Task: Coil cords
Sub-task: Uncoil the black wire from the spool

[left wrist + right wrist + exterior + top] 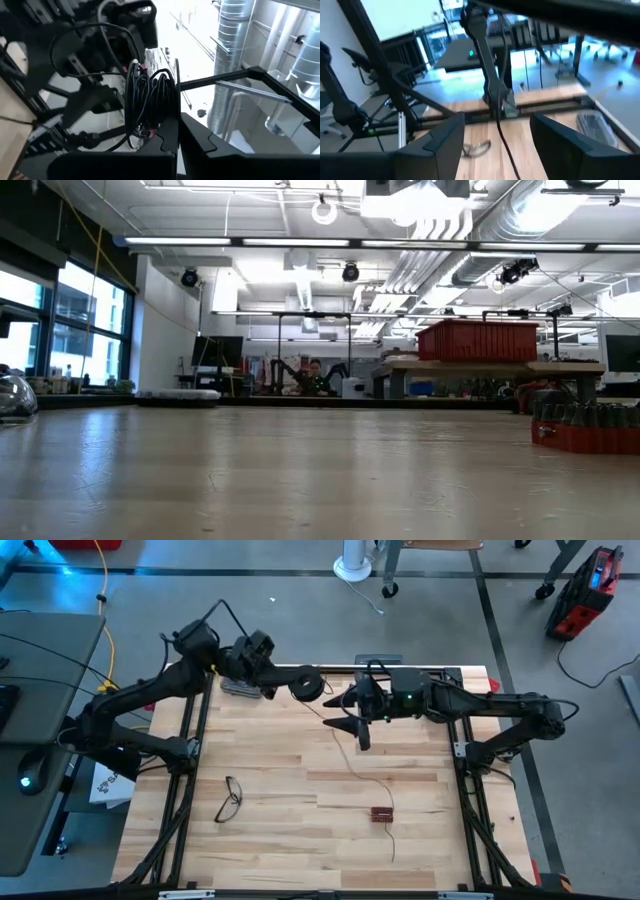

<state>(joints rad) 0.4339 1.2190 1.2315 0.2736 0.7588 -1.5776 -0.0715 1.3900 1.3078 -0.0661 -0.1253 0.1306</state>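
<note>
The reel [307, 686] hangs above the far edge of the table [300, 840], toward its left half, pinched in the left tool [290, 685], whose fingers are pressed together on it. In the left wrist view the reel [150, 107] shows loops of thin dark wire already wound on, bunched unevenly. From it the wire [352, 755] runs slack across the middle of the table to a small dark red piece [381, 814] near the front edge.

The right tool [352, 725] hovers just right of the reel, near the far edge, its fingers spread with nothing between them; in its own view the wire [507, 145] passes down between them.

The wire looks light, limp and thin, likely to slip, kink or spring off the reel, so it is best taken lightly, close to the reel. The reel itself looks rigid and light.

The low view shows neither tool nor reel. The wire's far end and how it joins the red piece are too small to make out.
</note>
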